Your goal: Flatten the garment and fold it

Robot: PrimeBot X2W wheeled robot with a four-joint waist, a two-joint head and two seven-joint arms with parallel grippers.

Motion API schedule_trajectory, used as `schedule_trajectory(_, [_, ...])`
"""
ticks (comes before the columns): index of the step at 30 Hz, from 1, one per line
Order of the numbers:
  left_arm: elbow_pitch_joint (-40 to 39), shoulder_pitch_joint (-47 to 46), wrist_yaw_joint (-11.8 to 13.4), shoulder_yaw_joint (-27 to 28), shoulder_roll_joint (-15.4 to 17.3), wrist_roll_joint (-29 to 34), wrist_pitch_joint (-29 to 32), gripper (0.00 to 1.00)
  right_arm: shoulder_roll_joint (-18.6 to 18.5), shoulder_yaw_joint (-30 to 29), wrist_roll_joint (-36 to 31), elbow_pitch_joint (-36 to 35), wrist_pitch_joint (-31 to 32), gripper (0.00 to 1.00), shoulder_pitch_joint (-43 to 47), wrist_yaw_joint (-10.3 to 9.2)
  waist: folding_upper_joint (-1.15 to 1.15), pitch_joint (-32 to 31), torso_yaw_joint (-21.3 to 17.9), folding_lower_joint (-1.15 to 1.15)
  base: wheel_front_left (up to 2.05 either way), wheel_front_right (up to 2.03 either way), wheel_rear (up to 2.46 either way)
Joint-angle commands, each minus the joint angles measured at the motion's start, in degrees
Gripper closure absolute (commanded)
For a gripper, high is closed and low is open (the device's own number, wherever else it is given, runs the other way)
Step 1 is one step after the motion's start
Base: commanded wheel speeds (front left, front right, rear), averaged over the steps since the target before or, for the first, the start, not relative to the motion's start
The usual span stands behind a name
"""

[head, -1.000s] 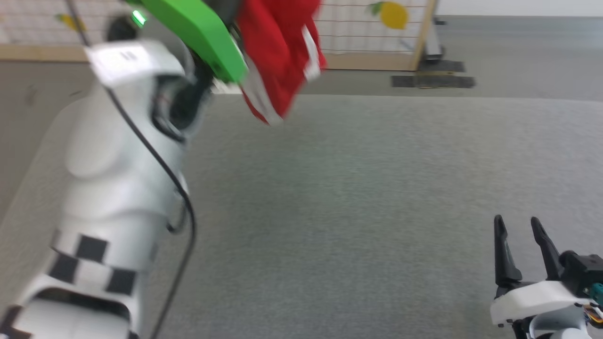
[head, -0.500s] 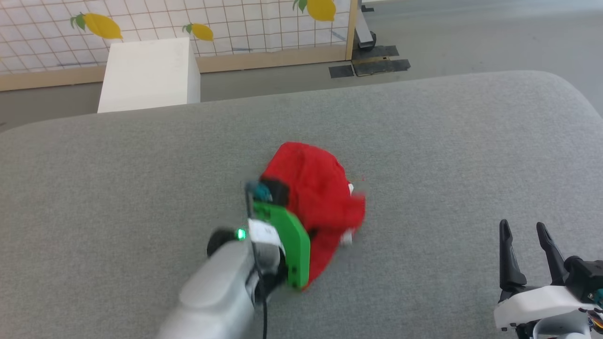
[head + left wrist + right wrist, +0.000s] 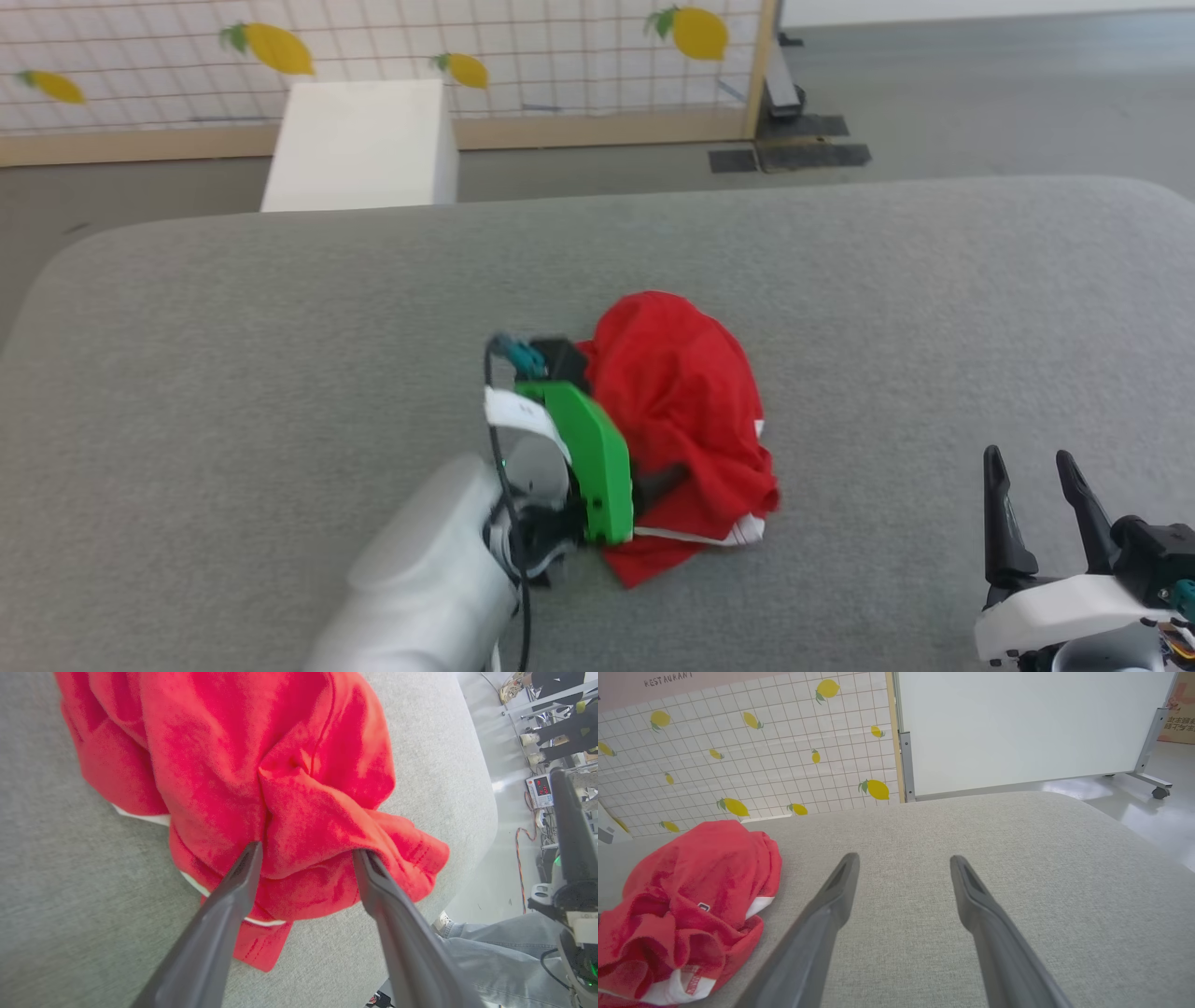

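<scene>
The garment [image 3: 681,401] is a crumpled heap of red fabric with white trim, lying on the grey padded surface [image 3: 280,327] near its middle. My left gripper [image 3: 306,851] is open: its two dark fingers stand wide apart with a bulging fold of the garment [image 3: 261,765] between the tips, which touch the fabric. In the head view its green-covered wrist [image 3: 583,457] sits against the heap's left side. My right gripper [image 3: 1027,459] is open and holds nothing, low at the front right, well clear of the garment [image 3: 691,882].
A white box [image 3: 359,145] stands on the floor beyond the surface's far edge, before a lemon-patterned tiled screen [image 3: 560,47]. Dark floor plates [image 3: 794,154] lie at the back right. A person's jeans-clad leg [image 3: 490,947] shows past the surface's rounded edge.
The left arm brought the garment down from high in the air onto the surface, then its fingers spread open. The head camera shifted. The right gripper stayed put.
</scene>
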Motion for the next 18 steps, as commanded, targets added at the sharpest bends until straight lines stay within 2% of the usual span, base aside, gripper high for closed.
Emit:
schedule_trajectory(1, [-1.63, -1.34, 0.40, 1.11, 0.56, -1.23, 0.19, 0.00, -0.03, 0.00, 0.39, 0.13, -0.26, 0.00, 0.76, -0.09, 0.00, -1.83, 2.36, 0.00, 0.00, 0.00, 0.00])
schedule_trajectory(5, [-8.10, -1.08, 1.09, 6.04, 2.03, -4.86, -1.61, 0.00, -0.03, -0.05, 0.54, 0.14, -0.27, 0.00, 1.07, -0.09, 0.00, -3.18, 4.53, 0.00, 0.00, 0.00, 0.00])
schedule_trajectory(8, [-13.58, -0.16, 1.70, 9.94, 4.49, -4.91, -6.59, 0.00, -0.03, 0.17, 0.65, -0.20, -0.13, 0.00, 1.14, -0.09, 0.00, -3.75, 6.02, 0.00, 0.00, 0.00, 0.00])
schedule_trajectory(13, [-19.77, 3.19, 2.81, 13.62, 11.27, 3.85, -21.03, 0.00, -0.03, 1.20, 0.43, -0.85, 0.62, 0.00, 0.65, -0.09, 0.00, -4.06, 7.12, 0.00, 0.00, 0.00, 0.00])
schedule_trajectory(18, [-22.54, 10.06, 6.18, 16.68, 16.15, 12.11, -35.66, 0.00, -0.03, 1.91, -0.06, -2.04, 2.11, 0.00, 0.08, -0.09, 0.00, -3.87, 7.62, 0.00, 0.00, 0.00, 0.00])
